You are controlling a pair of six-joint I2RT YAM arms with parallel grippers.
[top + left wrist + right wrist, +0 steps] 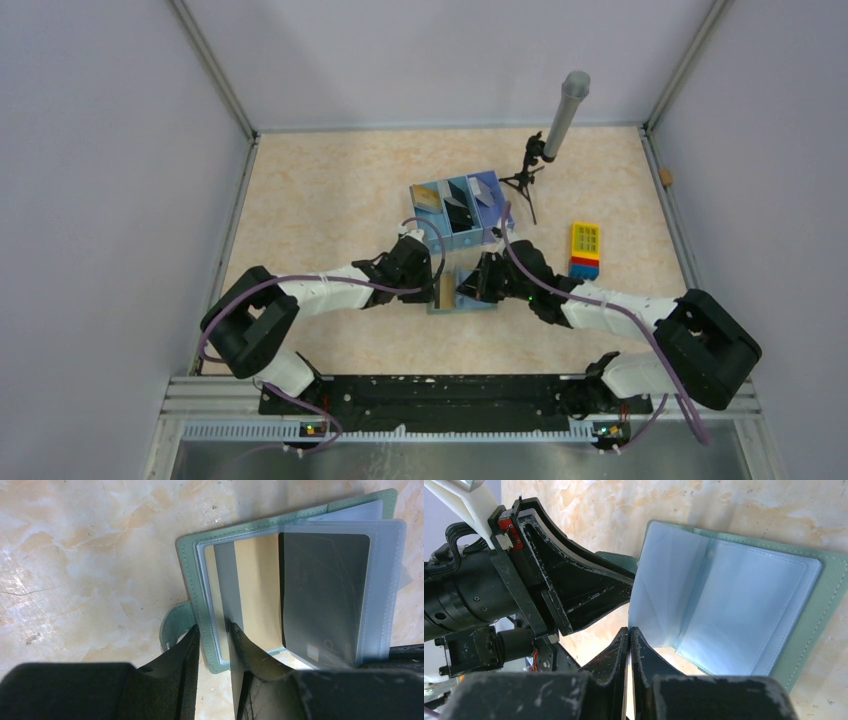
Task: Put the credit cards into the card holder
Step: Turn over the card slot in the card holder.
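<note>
Black fingers (187, 650) of the left hand (214, 630) fill the bottom of the left wrist view. They pinch the card holder (189, 575), one finger outside its grey-green cover and the other on the clear sleeve inside.

A gold card (255, 580) with a grey stripe sits in that sleeve. A dark grey card (325, 595) sits in the next sleeve, which overlaps it.

The holder lies open on the marbled surface (90, 555) between the two hands, just in front of the blue three-compartment tray (455, 210).

The right hand (629, 630) has its fingers pressed together, tips at the lower edge of a pale blue sleeve page (664, 590). Whether that page is caught between them cannot be told.
</note>
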